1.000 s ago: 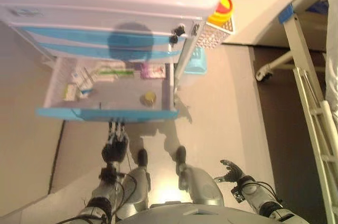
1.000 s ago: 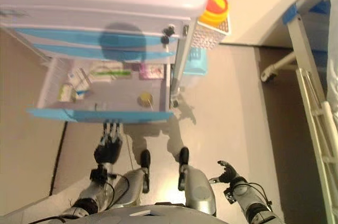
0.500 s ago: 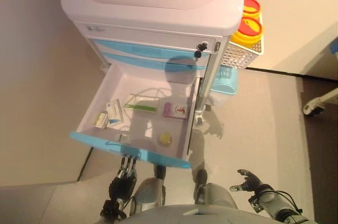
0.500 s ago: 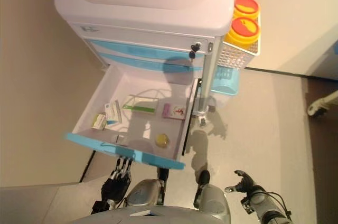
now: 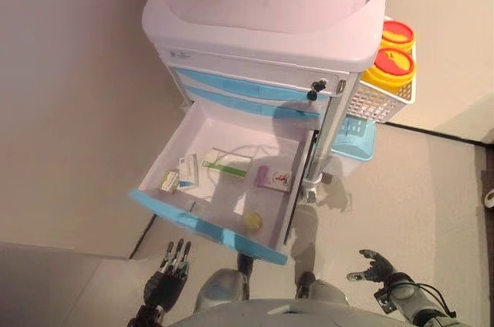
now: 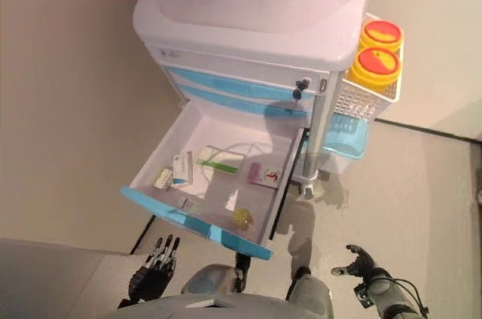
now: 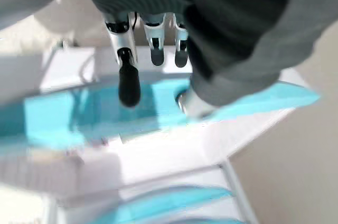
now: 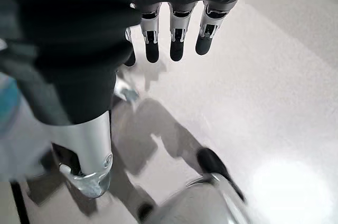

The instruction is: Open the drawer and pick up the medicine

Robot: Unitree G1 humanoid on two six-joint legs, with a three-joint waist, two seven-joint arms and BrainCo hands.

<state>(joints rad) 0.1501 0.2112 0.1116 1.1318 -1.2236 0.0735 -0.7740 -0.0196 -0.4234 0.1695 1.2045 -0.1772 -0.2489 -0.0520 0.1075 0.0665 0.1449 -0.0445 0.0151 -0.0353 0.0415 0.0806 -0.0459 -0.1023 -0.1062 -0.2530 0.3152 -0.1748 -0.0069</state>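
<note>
Our left hand (image 5: 166,284) hangs low in front of the drawer (image 5: 212,228), fingers straight and relaxed, holding nothing; its wrist view shows the dark fingertips just short of the blue drawer front, not touching it. Our right hand (image 5: 377,269) is well off to the other side, over the floor (image 5: 401,188), loosely spread and also empty.

We see the medicine beyond the left hand's fingertips, inside the open drawer: a small round yellow item (image 5: 252,221) nearest the front edge, two little boxes (image 5: 180,176) in the corner on the left hand's side, a long green-and-white pack (image 5: 226,165) and a pink-printed box (image 5: 275,179) further back. Which one is meant we cannot tell.

We judge the main risk to be the raised blue front. The hand sits below its rim, so a straight reach forward would strike the panel and push the drawer shut or roll the cart (image 5: 266,18). We would need to lift over the rim first. The yellow item looks small and round and may roll away from closing fingers.
</note>
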